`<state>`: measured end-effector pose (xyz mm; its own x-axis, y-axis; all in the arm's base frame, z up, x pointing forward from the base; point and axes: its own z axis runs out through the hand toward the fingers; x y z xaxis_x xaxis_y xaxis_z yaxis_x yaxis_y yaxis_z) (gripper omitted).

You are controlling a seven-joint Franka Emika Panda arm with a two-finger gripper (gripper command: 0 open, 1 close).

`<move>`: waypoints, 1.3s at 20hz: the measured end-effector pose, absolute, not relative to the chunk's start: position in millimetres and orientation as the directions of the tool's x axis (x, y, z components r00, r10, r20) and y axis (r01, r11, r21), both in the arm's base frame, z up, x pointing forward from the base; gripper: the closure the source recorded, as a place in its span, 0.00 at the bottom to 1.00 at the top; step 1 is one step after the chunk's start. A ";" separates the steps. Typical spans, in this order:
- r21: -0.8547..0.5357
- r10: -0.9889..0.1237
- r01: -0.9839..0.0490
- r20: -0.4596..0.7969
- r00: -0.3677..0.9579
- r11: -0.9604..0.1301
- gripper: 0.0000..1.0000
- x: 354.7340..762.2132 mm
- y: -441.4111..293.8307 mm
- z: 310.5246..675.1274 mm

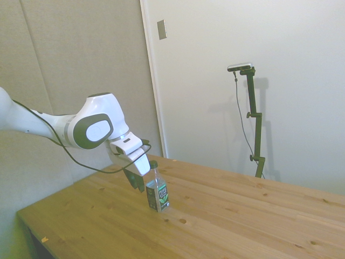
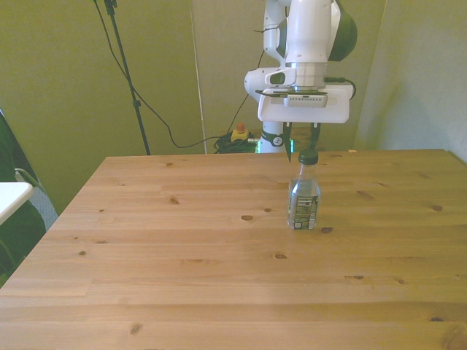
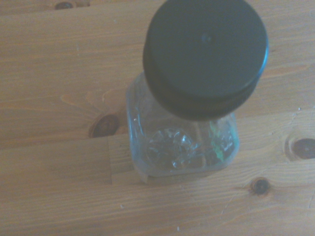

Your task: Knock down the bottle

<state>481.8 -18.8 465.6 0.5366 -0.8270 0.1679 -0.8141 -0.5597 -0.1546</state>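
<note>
A small clear bottle (image 2: 303,202) with a dark cap and a green-and-white label stands upright on the wooden table (image 2: 182,240), right of the middle in the front view. In the side view the bottle (image 1: 157,194) is just in front of my gripper (image 1: 138,182). My gripper (image 2: 303,149) hangs at cap height, close behind the bottle, with its two dark fingers apart and nothing between them. The wrist view looks straight down on the dark cap (image 3: 205,56) and the clear body below it.
Dark knots dot the table planks (image 3: 104,126). The table's edge lies near the arm's side (image 1: 32,216). Cables and a small red-topped device (image 2: 238,133) lie beside the arm's base behind the table.
</note>
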 end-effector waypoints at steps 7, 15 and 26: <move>-0.178 -0.852 -0.837 0.195 0.486 -0.518 1.00 506.1 -19.9 480.0; -0.210 -0.883 -0.866 0.238 0.406 -0.454 1.00 559.7 -8.4 497.2; -0.255 -0.903 -0.886 0.299 0.309 -0.388 1.00 637.4 -3.3 471.9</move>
